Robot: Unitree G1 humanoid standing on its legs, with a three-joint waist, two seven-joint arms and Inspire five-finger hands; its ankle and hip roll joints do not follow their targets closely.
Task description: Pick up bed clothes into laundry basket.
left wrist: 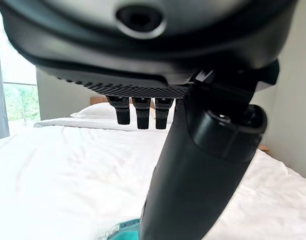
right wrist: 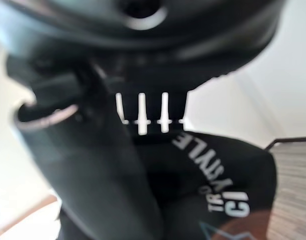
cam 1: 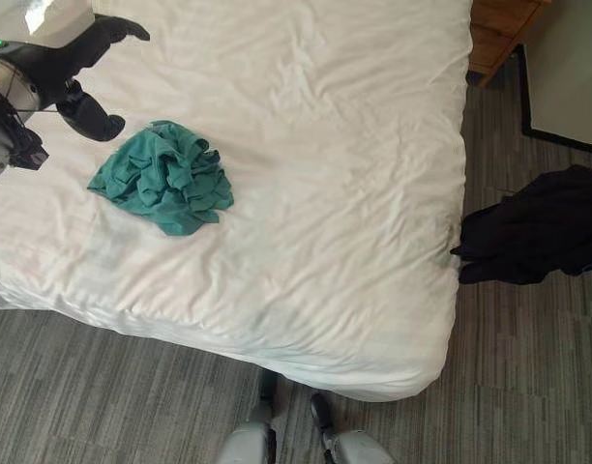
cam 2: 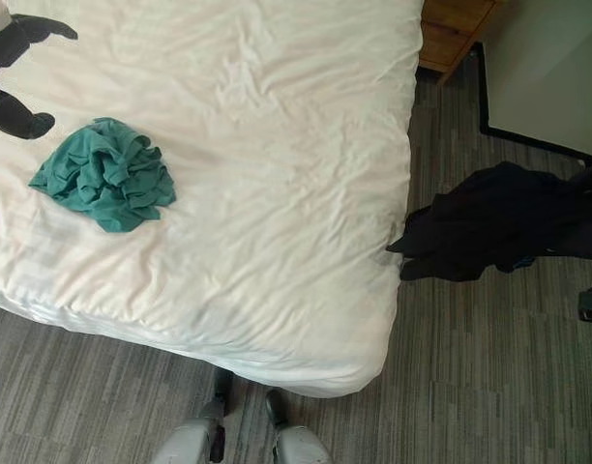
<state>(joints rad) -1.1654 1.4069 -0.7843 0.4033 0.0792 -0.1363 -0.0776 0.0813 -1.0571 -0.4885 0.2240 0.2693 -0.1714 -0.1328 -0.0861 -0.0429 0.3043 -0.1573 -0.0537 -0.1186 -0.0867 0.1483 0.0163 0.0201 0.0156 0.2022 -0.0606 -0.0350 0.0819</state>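
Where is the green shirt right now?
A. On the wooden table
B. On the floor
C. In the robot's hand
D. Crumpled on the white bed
D: the green shirt lies bunched up on the white bed, beside the left hand, whose open fingers do not touch it.

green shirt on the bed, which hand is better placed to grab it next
Left. The left hand hovers open over the bed right beside the crumpled green shirt. The right hand is by a black garment hanging off the bed's right side.
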